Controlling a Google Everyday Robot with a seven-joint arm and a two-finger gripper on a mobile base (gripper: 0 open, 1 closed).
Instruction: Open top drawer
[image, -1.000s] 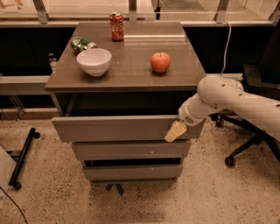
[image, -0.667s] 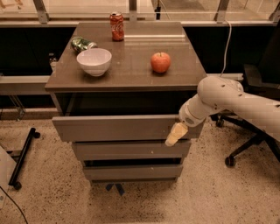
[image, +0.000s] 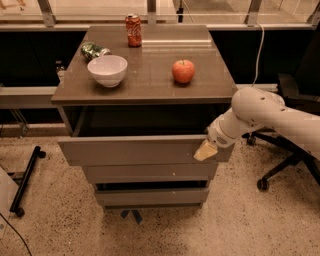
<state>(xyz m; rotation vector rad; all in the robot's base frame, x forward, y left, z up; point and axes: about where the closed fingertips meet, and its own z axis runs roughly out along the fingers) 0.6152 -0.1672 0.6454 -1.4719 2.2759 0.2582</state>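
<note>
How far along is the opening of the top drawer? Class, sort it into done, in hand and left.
Done: the top drawer stands pulled out, dark box exposed. In hand: the gripper sits against the front panel's right end. Left: probably a little more pull, then backing away.

On the table (image: 150, 60), a red soda can (image: 133, 31) is seen upright at the back edge, with a crumpled green can (image: 94, 50) lying just behind a white bowl (image: 107, 70) on the left and a red apple (image: 183, 71) set apart on the right. Two shorter drawer fronts (image: 150, 172) are stacked low under the table, and the gripper (image: 206, 150) is held below the table's right front corner. A black office chair base (image: 278, 169) is found on the speckled floor at the right, a black wheeled bar (image: 27, 179) at the left.
</note>
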